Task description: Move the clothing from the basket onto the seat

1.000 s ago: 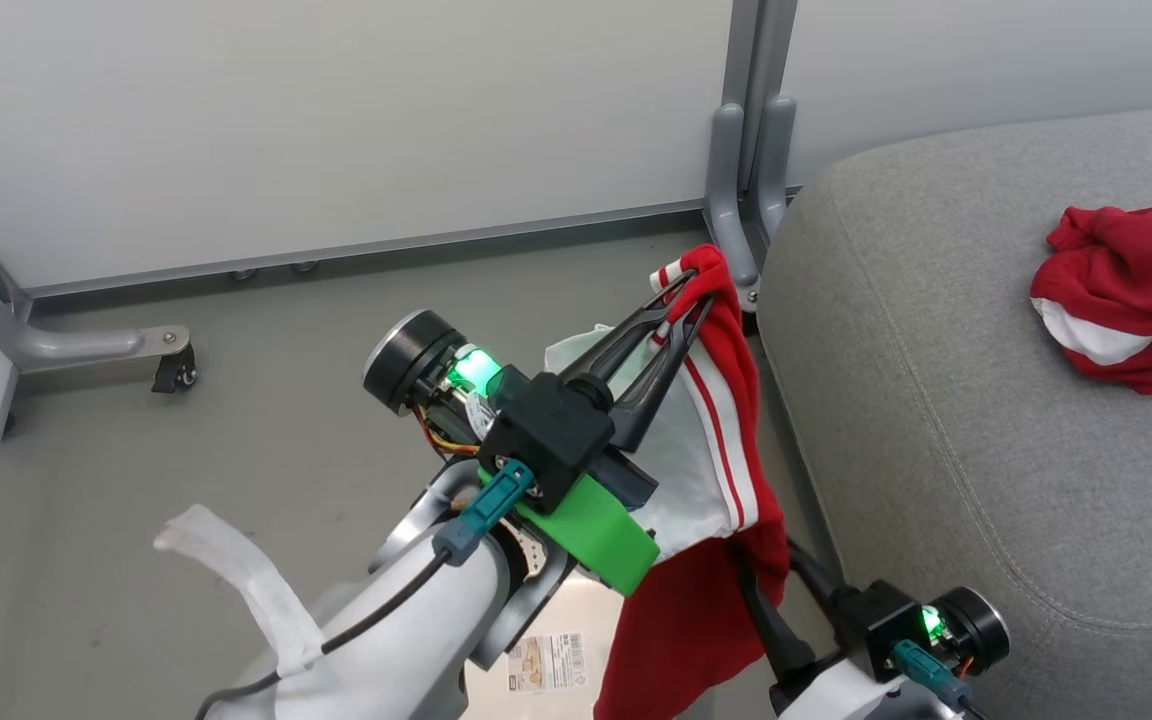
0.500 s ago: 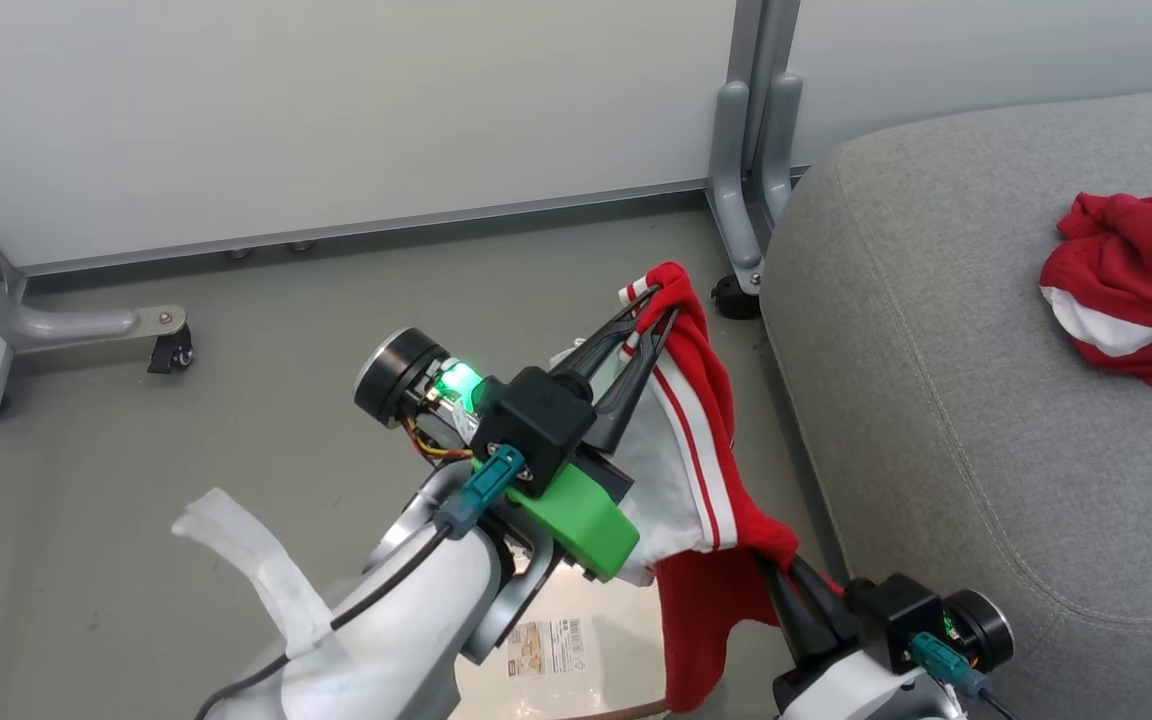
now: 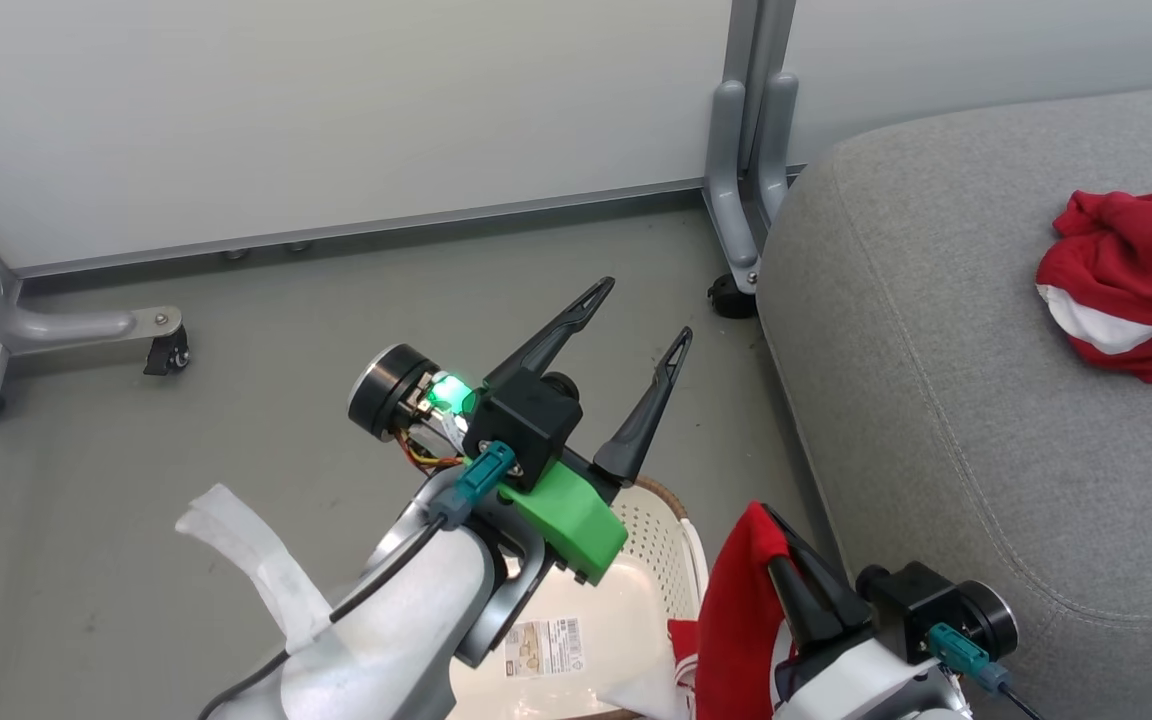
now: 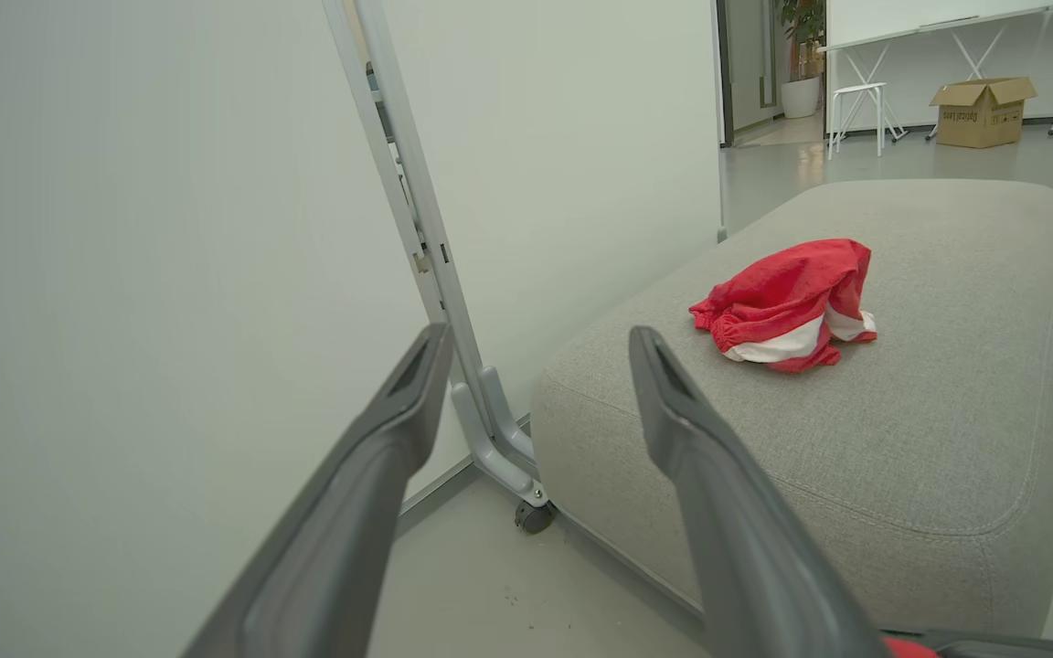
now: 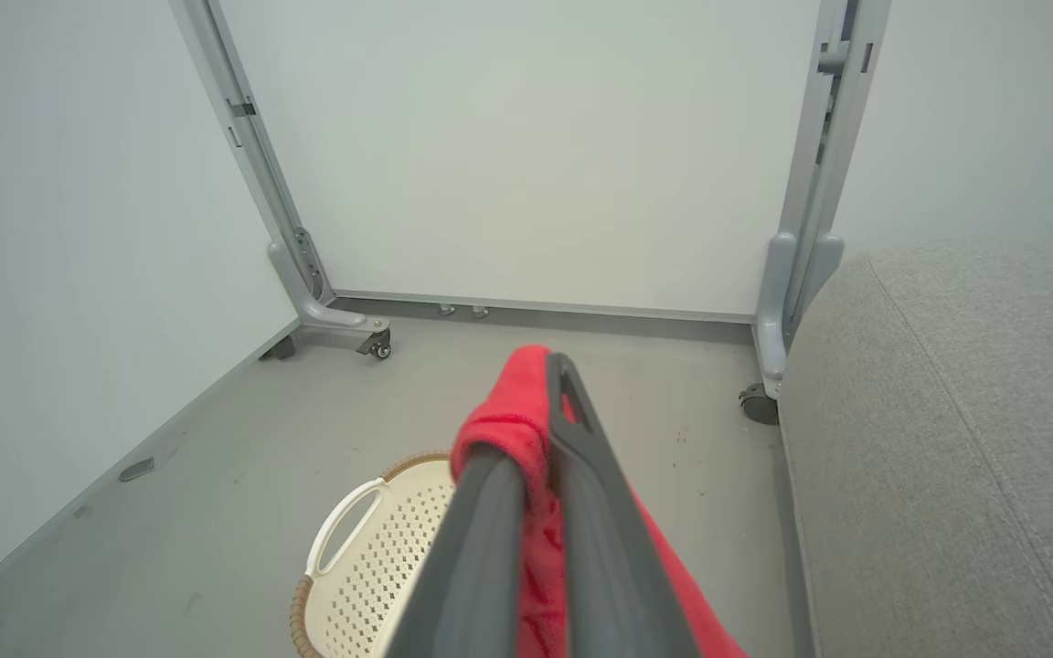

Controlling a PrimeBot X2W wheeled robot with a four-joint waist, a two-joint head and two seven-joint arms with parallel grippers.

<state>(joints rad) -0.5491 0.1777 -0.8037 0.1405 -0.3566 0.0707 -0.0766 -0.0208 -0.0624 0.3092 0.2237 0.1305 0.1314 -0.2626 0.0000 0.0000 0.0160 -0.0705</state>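
- Head view: you look steeply down on basket [image 3: 652, 542] and seat [image 3: 936, 400].
- Left wrist view: low, facing along the seat.
- Right wrist view: above the basket, facing the partition [image 5: 526, 155]; seat corner shared by all.

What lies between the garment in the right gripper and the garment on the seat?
Head view: beyond the held garment, a strip of floor, then bare seat fabric up to the other garment.

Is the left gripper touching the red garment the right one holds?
Apart. Head view: left gripper stands open and empty; the garment hangs lower, pinched in the right gripper.
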